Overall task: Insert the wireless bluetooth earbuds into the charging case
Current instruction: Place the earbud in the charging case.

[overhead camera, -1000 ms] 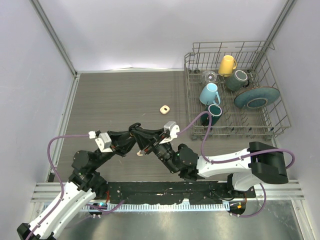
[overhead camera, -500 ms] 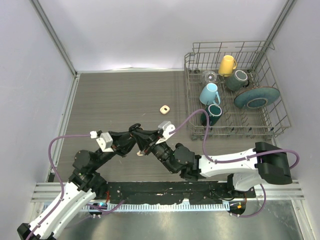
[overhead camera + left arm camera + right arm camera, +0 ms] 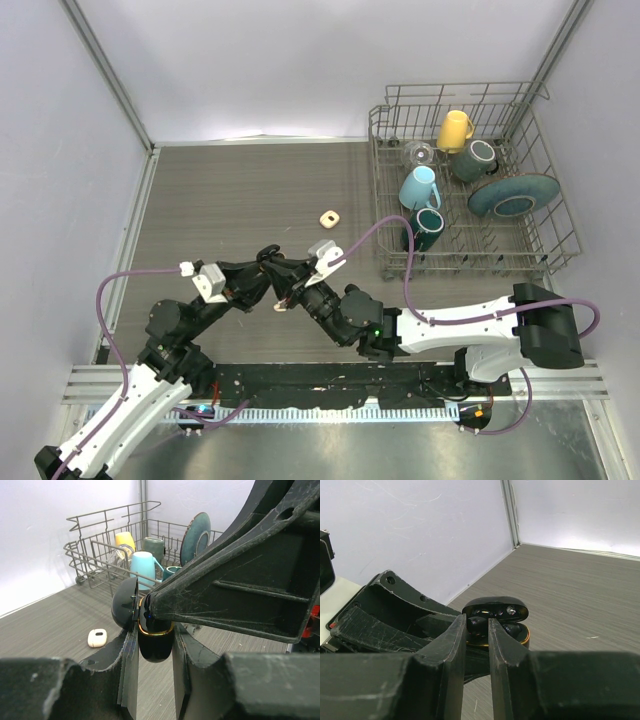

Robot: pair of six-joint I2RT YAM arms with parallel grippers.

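My left gripper [image 3: 155, 652] is shut on a glossy black charging case [image 3: 156, 645] with a gold rim, held above the table with its lid [image 3: 125, 602] swung open. In the right wrist view the open case [image 3: 520, 635] shows its lid [image 3: 495, 608] raised. My right gripper [image 3: 476, 630] is shut on a small black earbud [image 3: 477, 624] right at the case's mouth. Another dark earbud [image 3: 511, 629] lies inside the case. From above, the two grippers [image 3: 272, 288] [image 3: 292, 296] meet tip to tip and hide the case but for its open lid.
A small cream-white rounded object [image 3: 329, 217] [image 3: 97, 638] lies on the wood-grain table beyond the grippers. A wire dish rack [image 3: 545, 225] at the right holds mugs and a teal plate [image 3: 512, 195]. Walls close in the left and back.
The right arm has turned its gripper a little in place. The left arm and the case have held still.
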